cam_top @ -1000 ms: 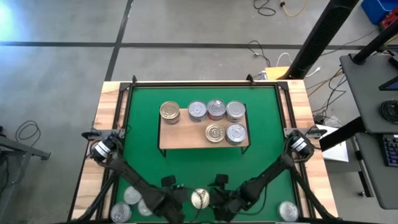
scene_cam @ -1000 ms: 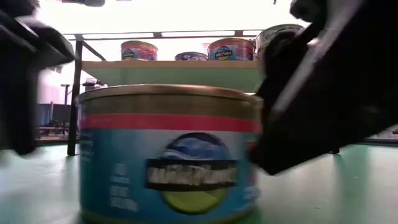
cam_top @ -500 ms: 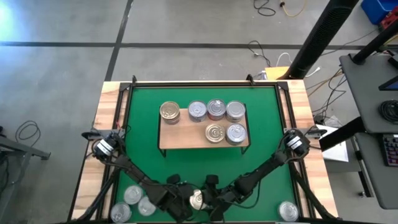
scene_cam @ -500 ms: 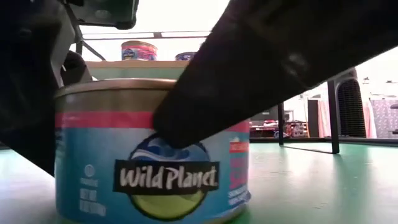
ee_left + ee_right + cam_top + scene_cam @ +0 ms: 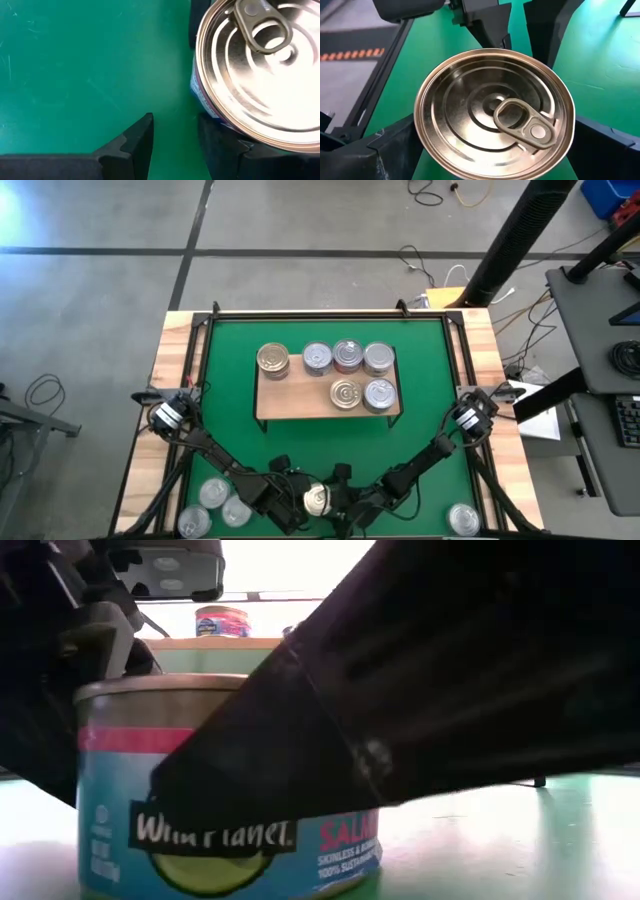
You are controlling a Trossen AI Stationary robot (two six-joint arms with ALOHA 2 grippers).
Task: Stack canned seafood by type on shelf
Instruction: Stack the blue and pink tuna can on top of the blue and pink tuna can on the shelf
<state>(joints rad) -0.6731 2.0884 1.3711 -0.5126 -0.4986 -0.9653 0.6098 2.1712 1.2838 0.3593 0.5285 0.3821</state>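
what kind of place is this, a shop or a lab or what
Most likely a robotics lab or workshop, not a shop. The green mat sits on a wooden bench on bare concrete floor, loose cables trail across it, and a desk with a keyboard stands alongside.

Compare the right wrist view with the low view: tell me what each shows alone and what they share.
Right wrist view only: the gold-toned tin's ringed lid with its pull tab, and the right gripper's open fingers on either side of that tin.

Low view only: the tin's blue label reading Wild Planet and salmon, plus the shelf behind with another tin on it.

Both: the same tin on the green mat, with both dark grippers crowded close around it.
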